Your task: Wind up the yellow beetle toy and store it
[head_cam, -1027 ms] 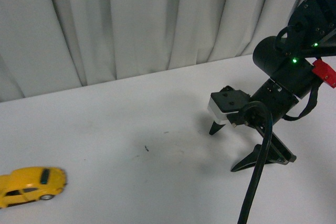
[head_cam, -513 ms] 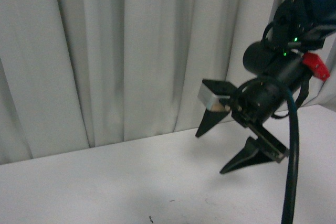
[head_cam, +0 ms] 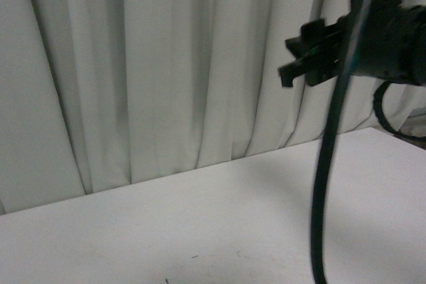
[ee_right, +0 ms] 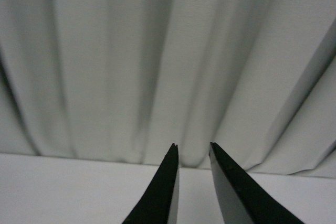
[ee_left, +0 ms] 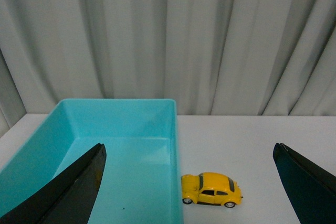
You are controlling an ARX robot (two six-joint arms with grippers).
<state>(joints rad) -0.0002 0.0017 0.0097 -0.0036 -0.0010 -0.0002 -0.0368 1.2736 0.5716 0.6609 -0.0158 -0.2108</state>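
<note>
**Approach to the toy, seen from both wrists and the front.** The small glossy yellow beetle toy car (ee_left: 211, 189) stands on its wheels on the white table (ee_left: 252, 140). It is just beside the outer long wall of the open turquoise plastic bin (ee_left: 118, 102), and a bit of something yellow-orange is visible in the part of the bin that shows. It does not appear in the front view.

The left claw (ee_left: 189, 148) hangs above it, spread wide and empty. The right claw (ee_right: 193, 144) is drawn nearly together on nothing and faces the pleated grey curtain (ee_right: 105, 51). The right arm (head_cam: 379, 38) is held high, well apart from the toy.

The step is judged to be the left claw's reach for the toy. The car's length lies along the claw's opening line, so a wrist turn would likely let the fingers close on the flanks. The grip should be kept above the wheels so that they can roll for winding. The finger nearer the bin must clear its wall.
</note>
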